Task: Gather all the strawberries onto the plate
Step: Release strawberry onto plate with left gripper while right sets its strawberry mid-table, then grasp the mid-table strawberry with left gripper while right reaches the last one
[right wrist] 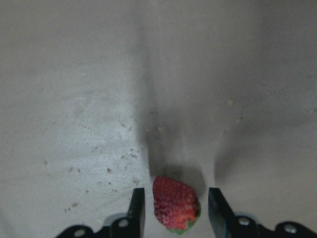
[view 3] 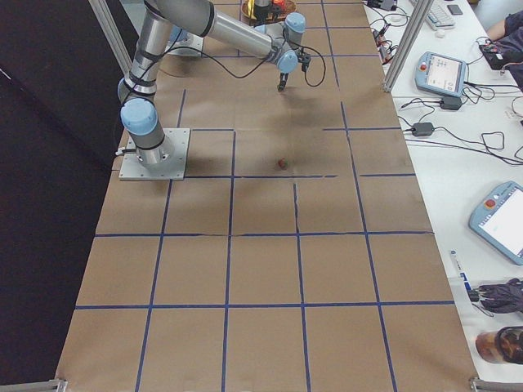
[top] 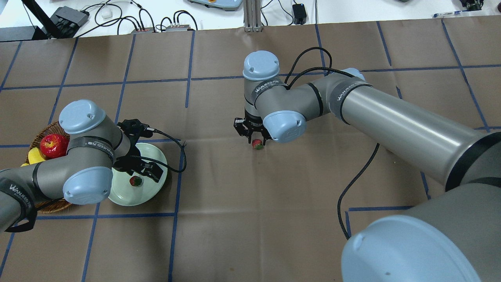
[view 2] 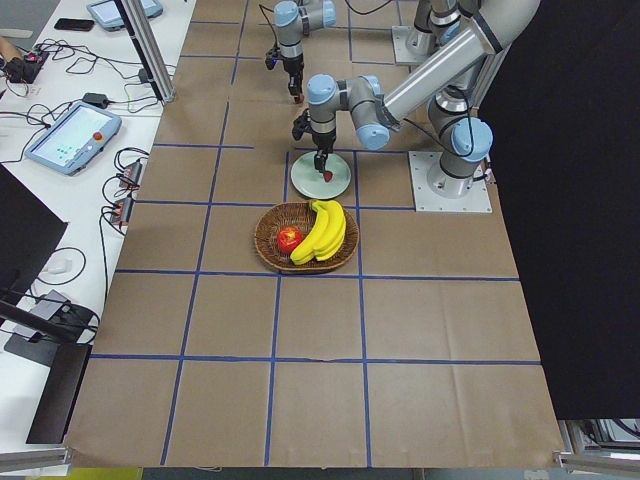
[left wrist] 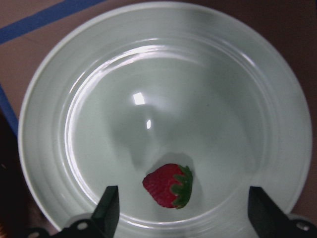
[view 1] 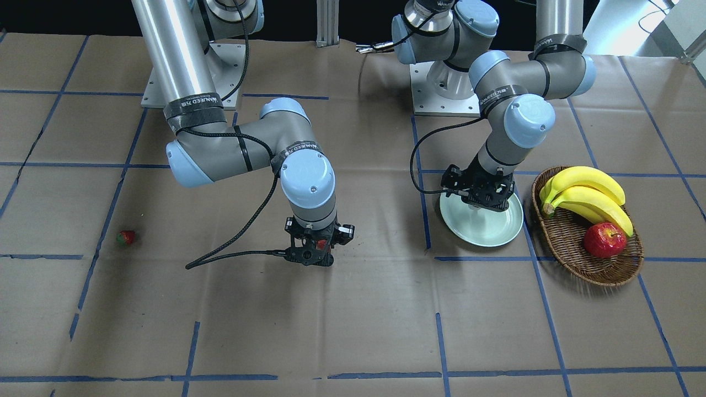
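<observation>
One strawberry (left wrist: 170, 185) lies inside the pale green plate (left wrist: 59, 124), also seen as the strawberry (top: 136, 181) on the plate (top: 154, 156) from overhead. My left gripper (left wrist: 183, 194) hovers open just above it, fingers well apart and touching nothing. At mid-table my right gripper (right wrist: 176, 198) points straight down, its fingers (right wrist: 136, 208) drawn in on either side of a second strawberry (right wrist: 174, 202); I cannot tell whether that berry (top: 257, 144) is off the paper. A third strawberry (view 1: 126, 237) lies alone on the table, far on the right arm's side.
A brown wicker basket (view 1: 573, 248) holding bananas (view 1: 590, 193) and a red apple (view 1: 605, 240) stands beside the plate, on its far side from mid-table. Brown paper with blue tape lines covers the table. Operator pendants and cables sit on side benches.
</observation>
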Available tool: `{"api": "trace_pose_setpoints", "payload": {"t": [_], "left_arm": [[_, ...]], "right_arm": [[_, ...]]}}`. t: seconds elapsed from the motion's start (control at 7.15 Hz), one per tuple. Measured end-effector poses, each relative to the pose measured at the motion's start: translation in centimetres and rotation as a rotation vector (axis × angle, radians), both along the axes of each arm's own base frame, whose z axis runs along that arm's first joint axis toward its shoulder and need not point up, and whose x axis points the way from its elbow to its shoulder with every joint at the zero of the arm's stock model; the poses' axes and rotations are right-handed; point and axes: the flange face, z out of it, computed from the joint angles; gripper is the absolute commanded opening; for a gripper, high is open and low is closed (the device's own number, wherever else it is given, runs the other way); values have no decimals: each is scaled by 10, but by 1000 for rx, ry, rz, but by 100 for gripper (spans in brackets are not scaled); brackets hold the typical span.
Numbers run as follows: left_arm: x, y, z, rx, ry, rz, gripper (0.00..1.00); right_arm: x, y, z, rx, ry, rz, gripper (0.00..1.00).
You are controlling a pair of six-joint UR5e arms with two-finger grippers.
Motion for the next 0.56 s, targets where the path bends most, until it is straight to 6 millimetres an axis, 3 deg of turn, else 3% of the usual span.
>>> {"api": "trace_pose_setpoints", "payload": {"t": [0.28,0.56], "left_arm": [[-7,-1,-1,-5,42,46,93],[-21,-4,0,-11,99,124,94]], "right_arm": [[-25,-13,37,-19,-2,-6,100],[-101,-26,89,-4,6,16,100]]}}
